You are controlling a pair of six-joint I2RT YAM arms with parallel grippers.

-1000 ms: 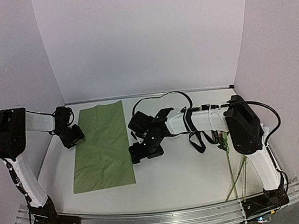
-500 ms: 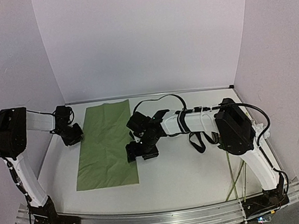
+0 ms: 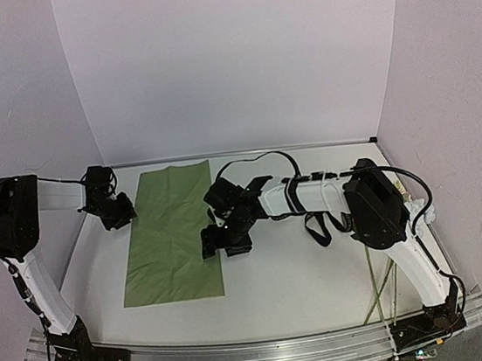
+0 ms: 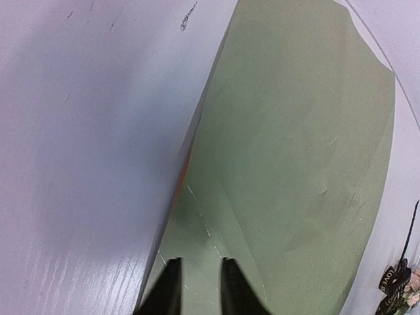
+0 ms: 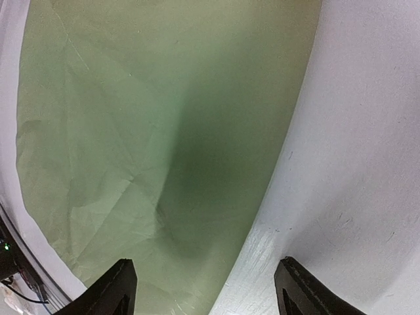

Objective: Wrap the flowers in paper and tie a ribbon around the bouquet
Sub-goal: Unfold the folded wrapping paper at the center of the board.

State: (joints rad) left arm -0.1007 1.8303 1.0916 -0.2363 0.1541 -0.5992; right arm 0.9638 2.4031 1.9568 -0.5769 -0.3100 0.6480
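Paper: olive side up on worktop
Left gripper: narrowly open at its left edge
Right gripper: wide open over its right edge

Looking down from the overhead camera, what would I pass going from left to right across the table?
left gripper → paper → right gripper → flowers, of which the thin green stems and some white blooms show

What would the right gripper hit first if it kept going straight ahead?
Most likely the paper, close to its edge; the right gripper points down at it, though depth is unclear.
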